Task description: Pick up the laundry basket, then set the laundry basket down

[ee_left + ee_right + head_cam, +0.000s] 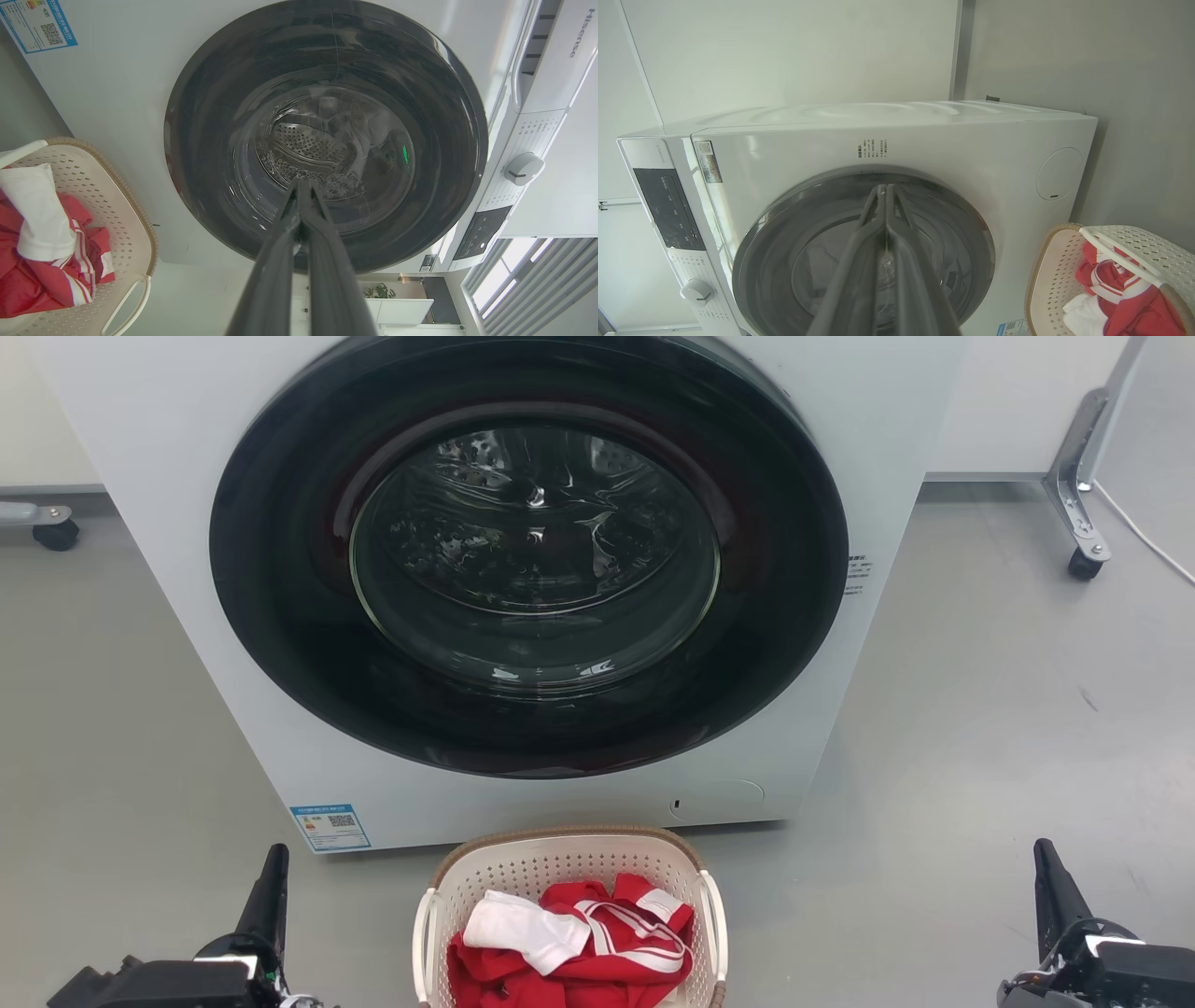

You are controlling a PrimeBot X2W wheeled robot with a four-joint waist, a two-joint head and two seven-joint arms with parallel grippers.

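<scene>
Indoors, laundry basket (560,861) on grey floor (980,709)

"Hisense" in grey on the washer (117,93) drawer panel (560,56). Blue-edged label (330,827) with QR code at the washer front's lower corner, its print too small to read. Black small print (859,576) beside the door (532,560), likewise illegible. Control panel (481,231) markings too fine to read.

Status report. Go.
Left pincer shut, empty. Right pincer shut, empty. Laundry basket on floor between them, ungrasped, clothes inside. Washing machine close behind; handles unobstructed.
</scene>
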